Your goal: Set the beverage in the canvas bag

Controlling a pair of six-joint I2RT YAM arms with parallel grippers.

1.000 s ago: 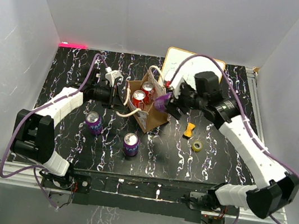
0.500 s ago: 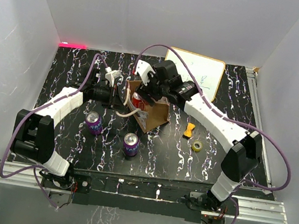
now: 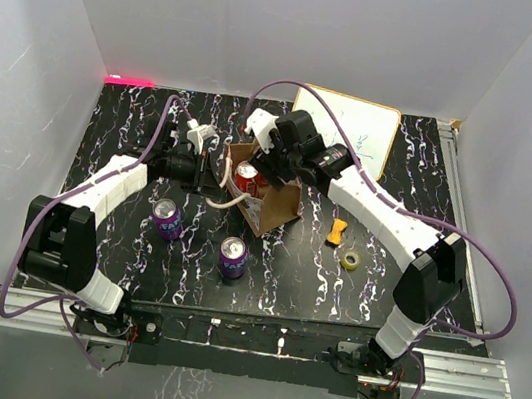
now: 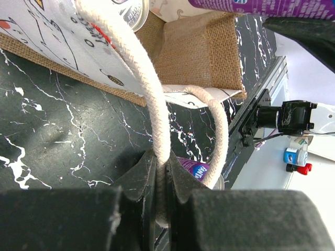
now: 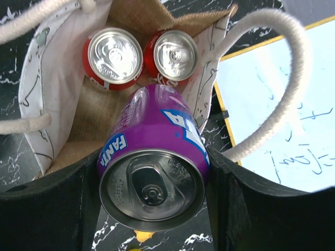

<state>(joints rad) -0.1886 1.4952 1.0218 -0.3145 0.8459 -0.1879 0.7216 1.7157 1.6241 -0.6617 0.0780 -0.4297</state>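
Note:
The canvas bag stands open mid-table, tan with a whitish patterned side. Two red cans stand upright inside it. My right gripper is directly over the bag's mouth, shut on a purple Fanta can. The can hangs bottom-down above the empty part of the bag. My left gripper is shut on one cream loop handle and holds it out to the left of the bag. The other handle arches beside the right gripper.
Two more purple cans stand on the black marbled table in front of the bag. A whiteboard lies at the back right. A yellow piece and a tape roll lie right of the bag.
My right arm has swung left from beside the bag to over its mouth, carrying the purple can. The left gripper has stayed on the handle.

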